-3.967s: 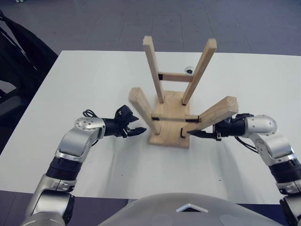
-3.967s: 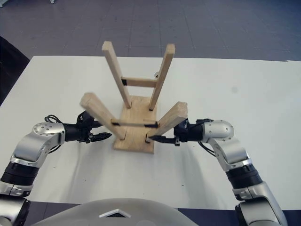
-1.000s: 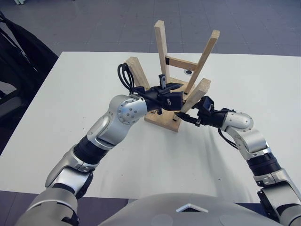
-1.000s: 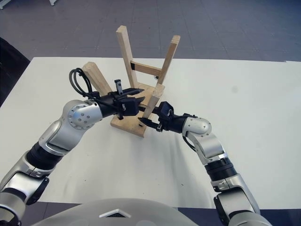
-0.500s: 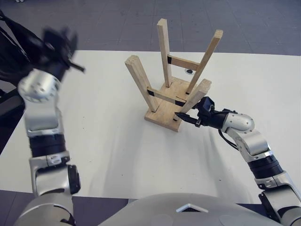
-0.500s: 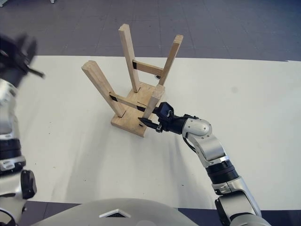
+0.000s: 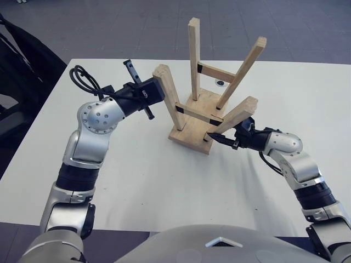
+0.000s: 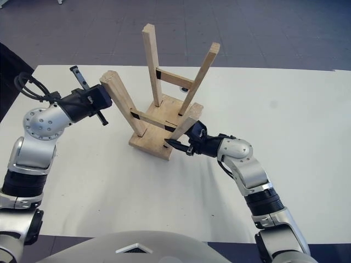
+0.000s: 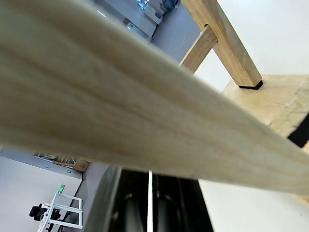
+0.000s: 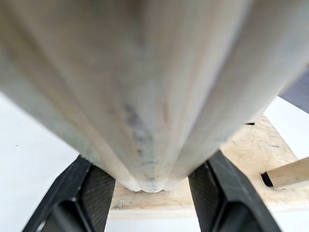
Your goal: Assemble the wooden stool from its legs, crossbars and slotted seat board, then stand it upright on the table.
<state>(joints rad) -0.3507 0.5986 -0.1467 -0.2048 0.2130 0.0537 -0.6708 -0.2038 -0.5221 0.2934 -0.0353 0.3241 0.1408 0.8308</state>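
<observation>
The wooden stool stands upside down on the white table (image 7: 137, 181), its seat board (image 7: 189, 137) flat and its legs pointing up. My left gripper (image 7: 140, 92) sits against the top of the front-left leg (image 7: 169, 98), fingers shut; that leg (image 9: 120, 106) crosses close in the left wrist view. My right gripper (image 7: 219, 137) is shut on the front-right leg (image 7: 237, 112) near its base, with a black finger (image 10: 82, 198) on each side of the leg (image 10: 145, 87). Crossbars (image 7: 194, 114) join the leg pairs.
A small dark round mark (image 7: 220, 83) lies on the table behind the stool. Dark floor lies beyond the table's far edge, and a black object (image 7: 22, 60) stands off its left side. Bare tabletop stretches to the left, right and front.
My left arm rose from low beside the stool to the top of the front-left leg. The stool shifted slightly. My right gripper kept its hold on the front-right leg.
</observation>
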